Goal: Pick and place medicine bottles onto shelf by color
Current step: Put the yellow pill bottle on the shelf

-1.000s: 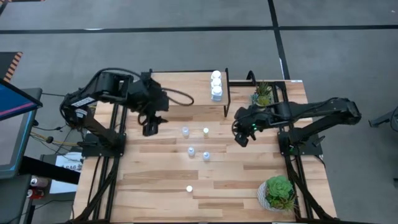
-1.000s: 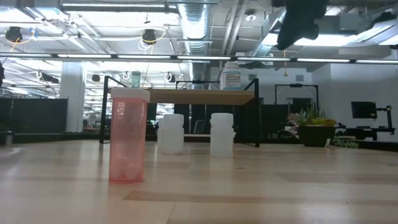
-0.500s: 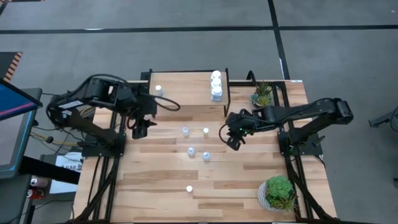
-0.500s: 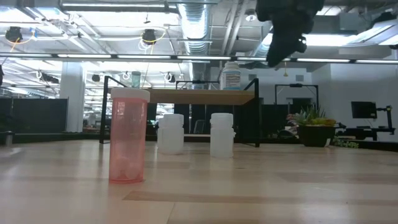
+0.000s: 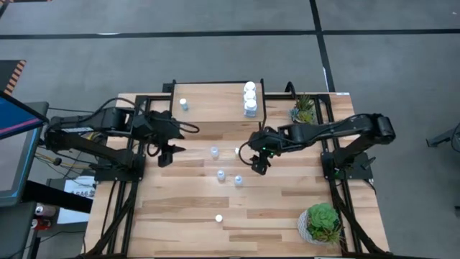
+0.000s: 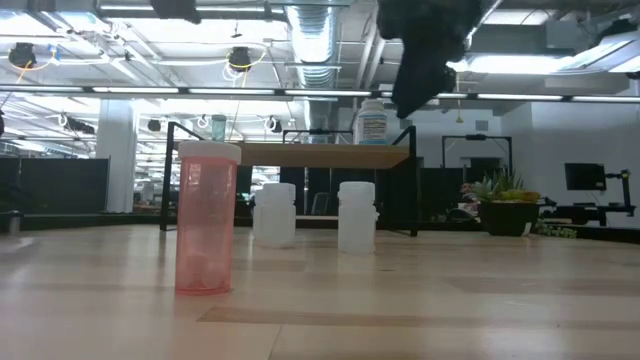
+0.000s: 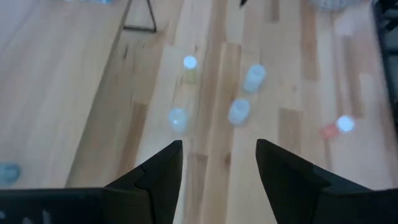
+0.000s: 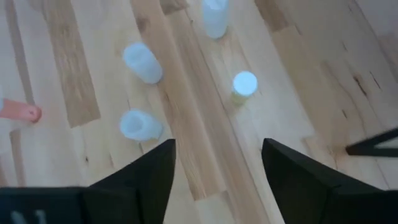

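Note:
The shelf (image 5: 215, 104) stands at the table's far edge. On it stand three white bottles (image 5: 249, 98) at its right end and a small pale-blue one (image 5: 183, 104) at its left end. Several small bottles stand upright mid-table: a pale one (image 5: 213, 152), a yellowish one (image 8: 244, 84), two pale-blue ones (image 5: 228, 178) and a pink one (image 6: 207, 215) nearer the front. My right gripper (image 5: 259, 165) hovers open just right of the yellowish bottle (image 5: 237, 152). My left gripper (image 5: 164, 155) hangs open left of the group, holding nothing.
A small potted plant (image 5: 304, 108) stands right of the shelf, and a bigger one (image 5: 322, 221) sits at the table's near right corner. Bare wood lies at the near left (image 5: 165, 216).
My left arm has drawn back from over the shelf toward the table's left edge, uncovering the small pale-blue bottle that stands on the shelf's left end. My right gripper has travelled toward the table's left edge, coming close to the yellowish bottle.

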Robot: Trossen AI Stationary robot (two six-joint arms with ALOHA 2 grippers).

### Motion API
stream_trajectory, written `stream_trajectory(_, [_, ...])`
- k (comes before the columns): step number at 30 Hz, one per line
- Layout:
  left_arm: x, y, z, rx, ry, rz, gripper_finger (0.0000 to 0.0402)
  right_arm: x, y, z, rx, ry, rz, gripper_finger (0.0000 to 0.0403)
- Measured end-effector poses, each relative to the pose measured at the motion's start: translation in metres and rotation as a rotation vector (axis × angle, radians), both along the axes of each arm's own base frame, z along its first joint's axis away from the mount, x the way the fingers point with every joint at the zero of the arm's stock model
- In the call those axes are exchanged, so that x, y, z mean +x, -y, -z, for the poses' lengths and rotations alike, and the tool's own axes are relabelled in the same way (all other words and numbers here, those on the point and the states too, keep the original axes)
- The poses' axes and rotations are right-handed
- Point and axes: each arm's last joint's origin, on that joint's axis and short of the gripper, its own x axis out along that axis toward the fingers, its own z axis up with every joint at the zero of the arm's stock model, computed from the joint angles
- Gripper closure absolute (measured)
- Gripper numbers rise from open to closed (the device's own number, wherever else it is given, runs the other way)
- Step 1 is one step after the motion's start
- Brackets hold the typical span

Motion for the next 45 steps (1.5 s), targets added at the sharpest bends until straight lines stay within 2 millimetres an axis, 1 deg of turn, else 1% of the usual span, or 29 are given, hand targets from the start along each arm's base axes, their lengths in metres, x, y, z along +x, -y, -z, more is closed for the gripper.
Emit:
stream_trajectory(2, [0.002, 0.0, 0.008, 0.017, 0.012, 0.007, 0.0212, 0.006, 0.002, 0.001, 0.001, 0.003, 0.008, 0.0133])
stream_trajectory(5, [0.005, 0.0, 0.021, 0.026, 0.025, 0.01, 0.0212, 0.014, 0.004, 0.01, 0.001, -0.02, 0.014, 0.0132])
stream_trajectory(8, [0.01, 0.0, 0.037, 0.04, 0.02, 0.025, 0.0212, 0.022, 0.008, 0.026, -0.001, -0.076, 0.025, 0.0132])
stream_trajectory(11, [0.011, 0.0, 0.046, 0.034, 0.005, 0.023, 0.0212, 0.028, 0.007, 0.043, -0.003, -0.138, 0.025, 0.0132])
stream_trajectory(12, [0.011, 0.0, 0.048, 0.031, -0.001, 0.02, 0.0212, 0.032, 0.007, 0.045, -0.002, -0.125, 0.025, 0.0132])
stream_trajectory(14, [0.011, 0.0, 0.053, 0.028, -0.019, 0.019, 0.0212, 0.034, 0.007, 0.047, -0.001, -0.12, 0.025, 0.0132])
stream_trajectory(20, [0.005, 0.0, 0.059, 0.027, -0.012, 0.019, 0.0212, 0.044, 0.01, 0.057, -0.014, -0.088, 0.066, 0.0132])
stream_trajectory(22, [-0.002, 0.0, 0.061, 0.023, -0.028, 0.015, 0.0212, 0.046, 0.011, 0.061, -0.014, -0.09, 0.071, 0.0132])
stream_trajectory(24, [-0.007, -0.001, 0.057, 0.014, 0.025, 0.005, 0.0212, 0.05, 0.013, 0.066, -0.015, -0.096, 0.076, 0.0132])
stream_trajectory(25, [-0.012, -0.001, 0.059, 0.009, 0.025, 0.001, 0.0212, 0.05, 0.014, 0.069, -0.014, -0.102, 0.079, 0.0132])
stream_trajectory(27, [-0.015, 0.0, 0.06, -0.003, 0.034, -0.001, 0.0212, 0.05, 0.015, 0.071, -0.014, -0.117, 0.08, 0.0132])
stream_trajectory(28, [-0.017, 0.0, 0.06, -0.006, 0.052, -0.004, 0.0212, 0.051, 0.015, 0.07, -0.012, -0.102, 0.081, 0.0132])
stream_trajectory(30, [-0.02, -0.001, 0.067, -0.016, 0.006, -0.025, 0.0212, 0.051, 0.015, 0.071, -0.011, -0.108, 0.082, 0.0132])
stream_trajectory(33, [-0.012, -0.001, 0.07, -0.023, 0.033, -0.037, 0.0212, 0.049, 0.013, 0.067, 0.001, -0.105, 0.072, 0.0132])
stream_trajectory(35, [-0.002, -0.001, 0.077, -0.01, 0.013, -0.033, 0.0212, 0.046, 0.011, 0.061, 0.019, -0.1, 0.066, 0.0132])
stream_trajectory(37, [0.012, -0.001, 0.081, 0.016, 0.029, -0.024, 0.0212, 0.037, 0.008, 0.053, 0.038, -0.123, 0.073, 0.0132])
stream_trajectory(39, [0.022, -0.003, 0.087, 0.038, 0.01, -0.019, 0.021, 0.03, 0.006, 0.045, 0.061, -0.133, 0.086, 0.0132])
stream_trajectory(42, [0.041, -0.007, 0.091, 0.018, -0.005, -0.008, 0.0204, 0.011, 0.0, 0.029, 0.084, -0.175, 0.112, 0.0132])
stream_trajectory(44, [0.053, -0.008, 0.095, 0.034, -0.048, 0.011, 0.0197, -0.003, -0.005, 0.018, 0.096, -0.196, 0.126, 0.0132])
stream_trajectory(45, [0.061, -0.009, 0.095, 0.049, -0.042, 0.024, 0.0193, -0.009, -0.007, 0.011, 0.106, -0.197, 0.135, 0.0132])
